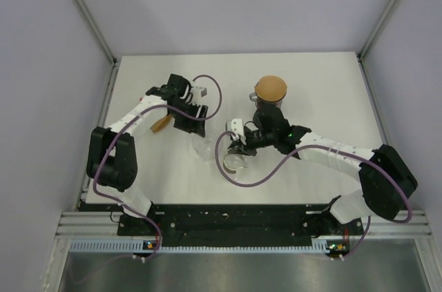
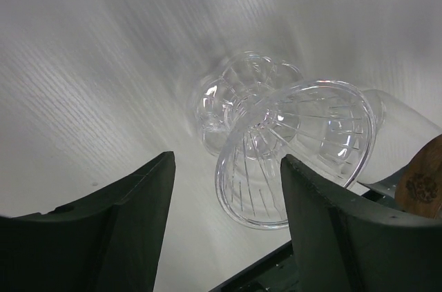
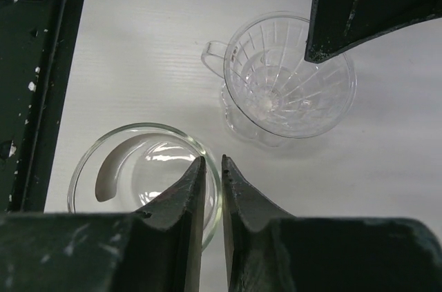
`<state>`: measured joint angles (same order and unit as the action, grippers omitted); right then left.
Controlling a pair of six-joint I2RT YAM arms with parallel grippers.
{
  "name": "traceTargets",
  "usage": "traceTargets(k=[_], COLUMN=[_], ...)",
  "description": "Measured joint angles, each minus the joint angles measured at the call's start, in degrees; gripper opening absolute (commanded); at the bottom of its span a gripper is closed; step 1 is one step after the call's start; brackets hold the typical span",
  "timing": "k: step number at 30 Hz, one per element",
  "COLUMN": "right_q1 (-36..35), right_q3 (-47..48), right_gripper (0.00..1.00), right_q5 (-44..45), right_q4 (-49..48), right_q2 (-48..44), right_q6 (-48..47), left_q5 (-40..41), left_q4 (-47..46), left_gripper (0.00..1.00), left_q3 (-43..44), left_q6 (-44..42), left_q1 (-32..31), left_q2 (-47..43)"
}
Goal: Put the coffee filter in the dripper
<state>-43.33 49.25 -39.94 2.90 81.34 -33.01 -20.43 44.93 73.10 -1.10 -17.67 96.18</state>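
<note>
Filter not yet seated: the clear dripper (image 3: 276,99) stands empty near top-view centre, and the brown coffee filter (image 1: 162,124) lies to its upper left beside the open, empty left gripper (image 2: 228,161), while the right gripper (image 3: 213,161) is nearly closed on the rim of a glass dish; the next move, judged, is grasping the filter.

The top camera looks down from high above and behind the robot, far enough off to take in the whole table (image 1: 331,85). The left wrist camera sits behind the left gripper (image 2: 228,161) and looks steeply down between its fingers, close on the dripper (image 2: 297,147) just ahead. The right wrist camera looks steeply down past the right gripper (image 3: 213,161), with the rim of a glass dish (image 3: 90,161) between its tips. All three views share the dripper.
</note>
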Motion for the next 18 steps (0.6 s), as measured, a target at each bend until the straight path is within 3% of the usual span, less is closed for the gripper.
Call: traceTargets(k=[3,8,16,18], right_q1=[0.0,0.0,0.0,0.0], right_q3=[0.0,0.0,0.0,0.0], right_gripper=[0.22,0.41,0.59,0.62], right_q5=[0.6,1.4,2.8,3.0], right_q4=[-1.2,-1.6,-1.4,-1.3], right_q2=[1.0,1.5,-0.9,-2.9], right_q6=[-0.1,0.2,1.7,2.4], left_q5=[0.3,0.6,1.3,1.4], left_q4=[0.1,0.2,1.6,1.8], left_gripper=[0.54,0.39,0.29,0.21], left_q3=[0.0,0.0,0.3,0.5], left_q6=[-0.6,-2.0,-3.6,-3.8], left_q1=[-0.2,-0.6,-0.9,-1.0], left_q2=[0.8,1.8,4.4,5.1])
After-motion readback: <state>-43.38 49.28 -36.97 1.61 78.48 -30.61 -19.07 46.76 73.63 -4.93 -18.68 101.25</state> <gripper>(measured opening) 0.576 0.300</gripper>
